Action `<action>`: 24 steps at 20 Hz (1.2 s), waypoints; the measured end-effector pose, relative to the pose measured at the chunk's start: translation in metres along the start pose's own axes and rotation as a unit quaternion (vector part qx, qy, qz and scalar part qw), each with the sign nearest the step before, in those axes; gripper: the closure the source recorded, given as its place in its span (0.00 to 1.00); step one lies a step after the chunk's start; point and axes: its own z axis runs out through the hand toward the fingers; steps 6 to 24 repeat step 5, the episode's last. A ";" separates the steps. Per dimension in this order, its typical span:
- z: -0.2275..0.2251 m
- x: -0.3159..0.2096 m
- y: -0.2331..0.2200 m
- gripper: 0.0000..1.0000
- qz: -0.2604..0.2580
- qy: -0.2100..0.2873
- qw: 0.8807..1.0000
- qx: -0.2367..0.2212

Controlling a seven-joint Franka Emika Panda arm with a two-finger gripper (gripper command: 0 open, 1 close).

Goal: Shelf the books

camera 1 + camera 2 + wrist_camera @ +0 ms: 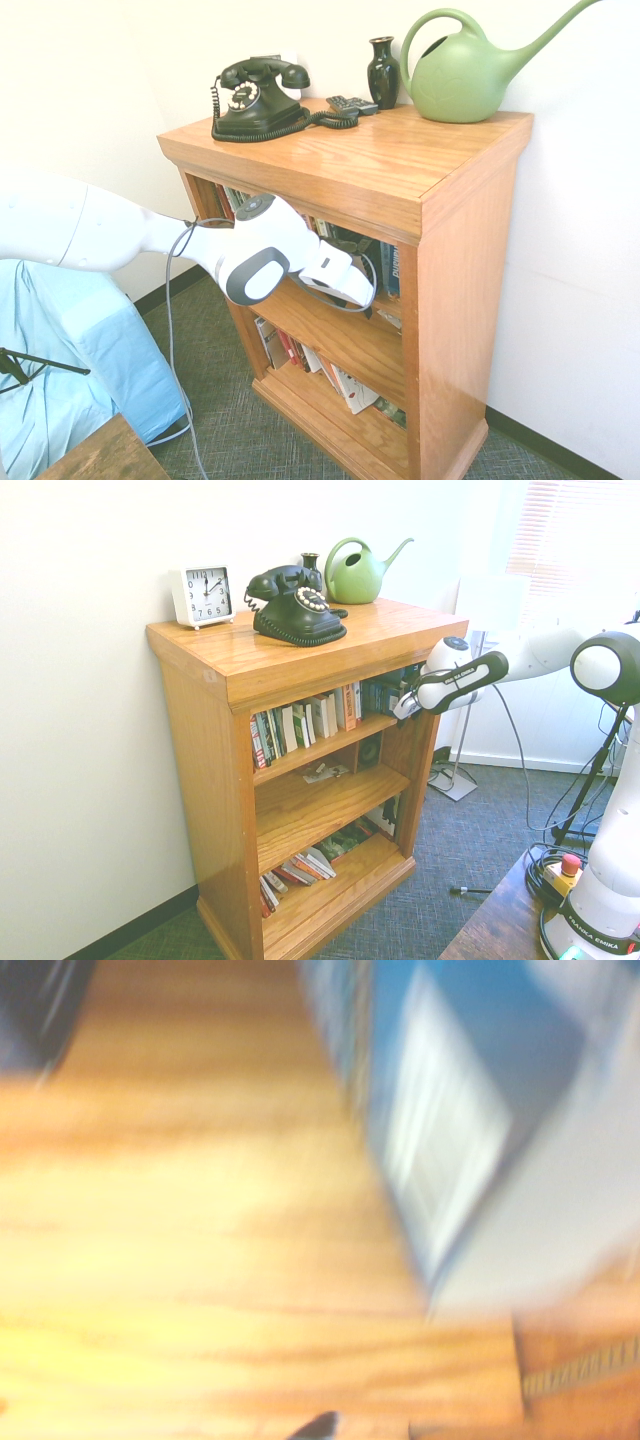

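Arm: the white arm's gripper [405,706] reached into the top tier of the oak shelf [470,270], at 3 o'clock of the upright spines [305,720].
Claw: fingers hidden; state could not be told.
Book: a blurred blue-and-white paperback [450,1140] took up the upper right of the wrist view; held or standing, unclear.
Handling: likely light, stiff, slick-covered; best pinched across the covers near the spine.

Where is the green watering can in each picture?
First exterior view: the green plastic watering can stands at the far right corner of the oak bookcase's top, right of the small dark vase.
Second exterior view: the can is at the back of the top, behind the black rotary telephone.
Wrist view: not in it.
Shared landmark: the telephone.
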 end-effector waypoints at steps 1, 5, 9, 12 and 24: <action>-0.003 -0.009 0.005 0.00 -0.002 0.000 1.000 -0.001; -0.025 -0.050 0.033 0.00 -0.007 0.002 1.000 -0.007; -0.025 -0.050 0.033 0.00 -0.007 0.002 1.000 -0.007; -0.025 -0.050 0.033 0.00 -0.007 0.002 1.000 -0.007; -0.025 -0.050 0.033 0.00 -0.007 0.002 1.000 -0.007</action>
